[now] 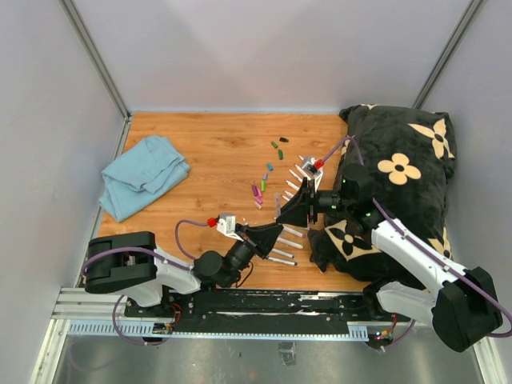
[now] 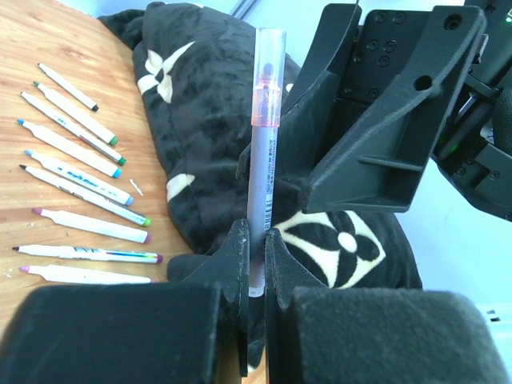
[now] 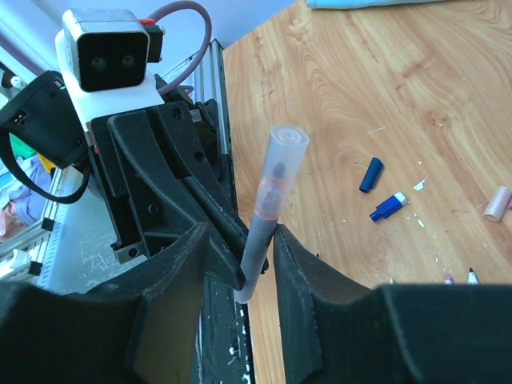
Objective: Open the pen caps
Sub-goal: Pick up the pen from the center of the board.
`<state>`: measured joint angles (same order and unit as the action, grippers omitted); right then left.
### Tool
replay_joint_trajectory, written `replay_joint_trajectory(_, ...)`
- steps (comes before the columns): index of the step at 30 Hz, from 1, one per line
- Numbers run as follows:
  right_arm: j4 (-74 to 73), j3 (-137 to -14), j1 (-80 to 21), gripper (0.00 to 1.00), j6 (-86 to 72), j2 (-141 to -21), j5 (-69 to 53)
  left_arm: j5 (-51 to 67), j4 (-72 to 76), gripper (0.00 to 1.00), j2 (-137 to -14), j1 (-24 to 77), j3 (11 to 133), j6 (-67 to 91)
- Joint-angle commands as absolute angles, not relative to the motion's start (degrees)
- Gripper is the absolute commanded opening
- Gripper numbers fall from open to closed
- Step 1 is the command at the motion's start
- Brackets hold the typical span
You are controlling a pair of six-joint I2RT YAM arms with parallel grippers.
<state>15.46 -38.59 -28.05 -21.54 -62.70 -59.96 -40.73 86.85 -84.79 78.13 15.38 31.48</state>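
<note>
Both arms reach inward, grippers meeting nose to nose
Left gripper (image 2: 256, 234) pinches the marker (image 2: 258, 192) by its lower barrel; right gripper (image 3: 242, 234) straddles it, fingers spread — the clear pen cap (image 2: 269, 76) stands just above both.

White arms (image 1: 404, 244), black joints (image 1: 354, 186), purple cables (image 1: 192, 222) (red plugs (image 1: 318, 163)).

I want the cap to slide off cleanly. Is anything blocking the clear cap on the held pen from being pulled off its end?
Nothing visible does. The clear cap stands free beyond both pincers. The left pincer clamps the barrel lower down, and the right pincer flanks the barrel below the cap.
</note>
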Motion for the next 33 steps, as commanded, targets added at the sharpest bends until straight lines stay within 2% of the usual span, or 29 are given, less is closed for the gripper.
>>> replay_joint_trajectory(1, 17.55, -38.12, -29.46, 0.36, -22.72, -63.48, -60.23, -43.06, 92.28, 0.0, -85.86, 78.83, 17.19, 30.15)
replay_joint_trajectory(7, 16.49, -38.58, -30.2, 0.19, -21.72, -63.99, -60.53, -43.44, 91.43, 0.0, -85.91, 78.84, 17.58, 30.24)
replay_joint_trajectory(11, 15.86, -38.97, -30.55, 0.14, -20.94, -64.43, -61.22, -42.13, 89.05, 0.0, -85.79, 78.84, 18.59, 29.8)
replay_joint_trajectory(14, 14.77, -39.48, -30.67, 0.03, -19.78, -64.48, -61.64, -40.55, 87.27, 0.01, -85.56, 78.84, 19.08, 29.4)
replay_joint_trajectory(15, 13.88, -39.9, -30.63, 0.01, -19.04, -64.34, -61.57, -39.89, 87.12, 0.05, -85.45, 78.84, 19.11, 29.17)
replay_joint_trajectory(18, 12.25, -40.69, -30.51, 0.01, -17.4, -63.85, -61.87, -36.26, 87.67, 0.34, -85.04, 78.84, 18.07, 28.05)
replay_joint_trajectory(21, 9.62, -41.47, -29.87, 0.01, -14.47, -63.21, -62.13, -31.87, 91.48, 0.56, -84.86, 78.84, 15.44, 26.18)
replay_joint_trajectory(24, 2.64, -43.63, -28.83, 0.01, -7.1, -62.83, -62.81, -28.31, 99.83, 0.74, -84.77, 78.8, 10.78, 23.92)
replay_joint_trajectory(26, -1.79, -44.91, -28.66, 0.01, -1.15, -62.04, -61.5, -28.57, 102.18, 0.8, -83.16, 78.63, 7.9, 24.14)
replay_joint_trajectory(28, -3.96, -45.02, -28.61, 0.01, 2.18, -61.07, -59.52, -28.73, 100.45, 0.8, -79.81, 78.11, 6.45, 24.23)
replay_joint_trajectory(33, -7.37, -45.8, -28.65, 0.01, 6.51, -60.79, -57.12, -21.83, 82.82, 0.8, -66.73, 72.18, 6.85, 32.38)
